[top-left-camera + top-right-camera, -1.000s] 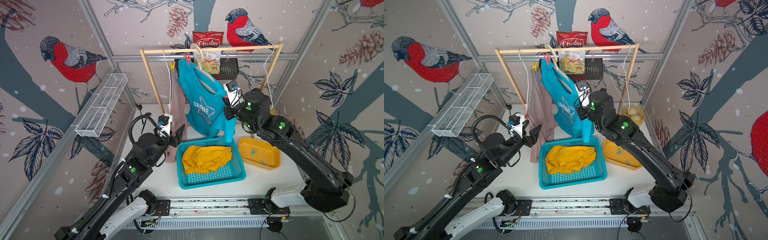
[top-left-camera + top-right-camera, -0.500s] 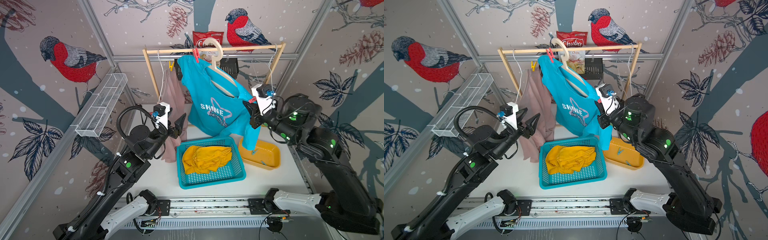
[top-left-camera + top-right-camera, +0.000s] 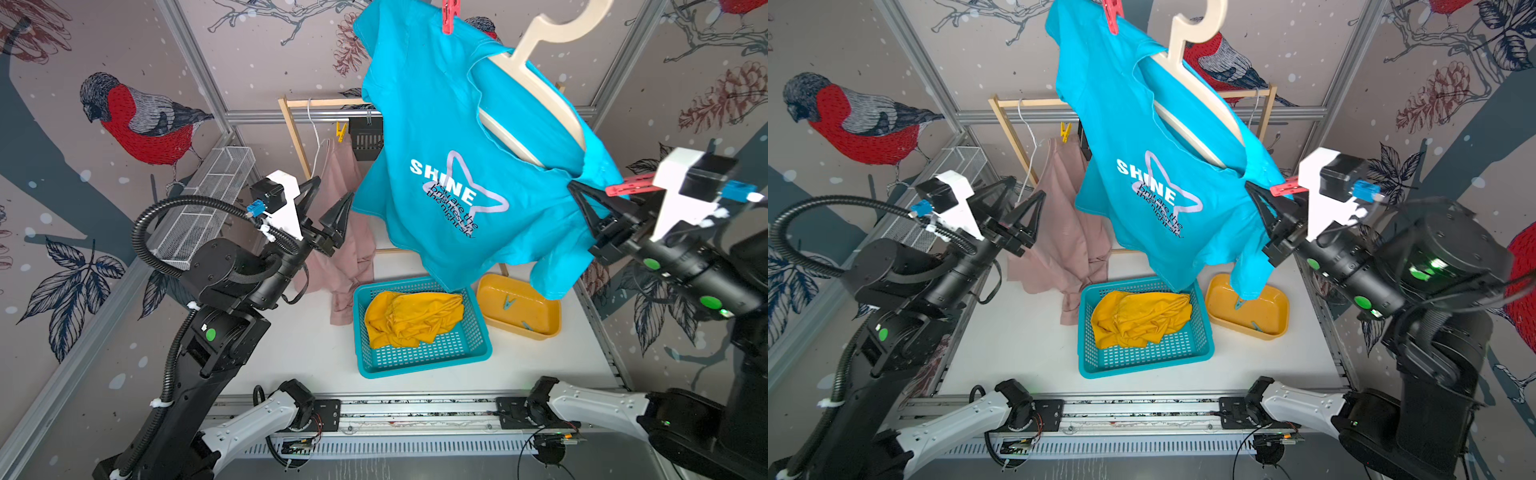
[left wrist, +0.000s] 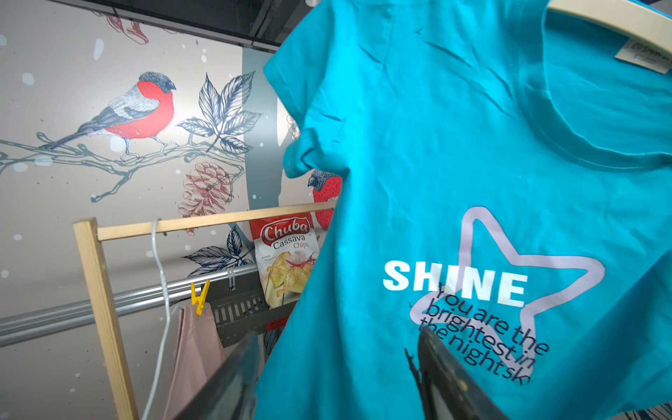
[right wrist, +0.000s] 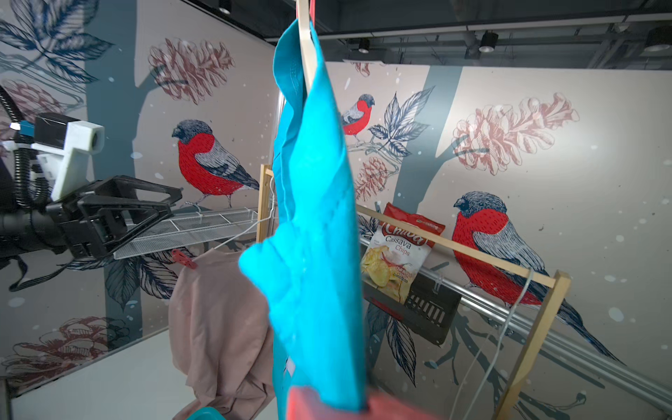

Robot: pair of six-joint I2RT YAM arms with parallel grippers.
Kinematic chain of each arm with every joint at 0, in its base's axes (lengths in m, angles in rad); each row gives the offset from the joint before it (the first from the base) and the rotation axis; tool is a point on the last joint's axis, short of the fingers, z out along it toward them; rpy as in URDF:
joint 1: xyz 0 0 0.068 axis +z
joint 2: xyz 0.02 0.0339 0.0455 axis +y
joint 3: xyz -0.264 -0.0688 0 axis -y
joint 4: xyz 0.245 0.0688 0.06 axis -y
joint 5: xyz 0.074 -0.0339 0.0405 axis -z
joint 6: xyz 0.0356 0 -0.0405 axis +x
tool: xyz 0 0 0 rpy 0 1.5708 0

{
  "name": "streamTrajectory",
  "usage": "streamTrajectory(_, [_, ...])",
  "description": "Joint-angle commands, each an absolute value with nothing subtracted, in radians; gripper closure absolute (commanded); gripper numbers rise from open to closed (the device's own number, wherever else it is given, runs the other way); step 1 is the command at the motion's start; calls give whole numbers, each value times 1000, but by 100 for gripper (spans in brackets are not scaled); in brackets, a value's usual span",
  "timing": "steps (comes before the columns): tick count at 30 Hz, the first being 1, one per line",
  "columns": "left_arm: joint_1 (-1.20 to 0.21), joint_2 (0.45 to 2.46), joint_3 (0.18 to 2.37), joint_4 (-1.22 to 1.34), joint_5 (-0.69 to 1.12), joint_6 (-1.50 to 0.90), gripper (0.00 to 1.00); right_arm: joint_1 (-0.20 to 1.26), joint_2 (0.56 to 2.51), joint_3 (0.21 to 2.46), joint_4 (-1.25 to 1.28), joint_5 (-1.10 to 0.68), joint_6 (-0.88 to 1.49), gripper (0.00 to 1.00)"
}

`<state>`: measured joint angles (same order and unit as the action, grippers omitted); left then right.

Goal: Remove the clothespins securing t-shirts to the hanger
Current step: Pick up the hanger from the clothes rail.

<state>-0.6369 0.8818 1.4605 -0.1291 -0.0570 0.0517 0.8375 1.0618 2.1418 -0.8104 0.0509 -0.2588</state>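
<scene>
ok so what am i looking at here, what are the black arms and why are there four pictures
Two robot arms, each ending in a two-fingered gripper. Two pictures look down from two overhead cameras; two come from cameras on the arms' wrists. The right gripper is shut on the cloth beside a red clothespin pinning the teal t-shirt to its hanger, holding both in the air. The left gripper is open and empty. On the table: a basket holding a yellow t-shirt, and a tray with clothespins.

Teal t-shirt (image 5: 312, 218) on pale hanger (image 5: 304, 43)
</scene>
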Motion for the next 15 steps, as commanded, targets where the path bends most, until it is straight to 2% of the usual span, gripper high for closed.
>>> streamTrajectory(1, [-635, 854, 1461, -109, -78, 42, 34, 838, 1026, 2057, -750, -11, -241, 100])
streamTrajectory(8, [-635, 800, 1422, -146, -100, 6, 34, 839, 994, 1863, -794, -106, -239, 100])
streamTrajectory(15, [-635, 832, 1453, -143, -81, 17, 34, 839, 979, 1780, -796, -167, -229, 100])
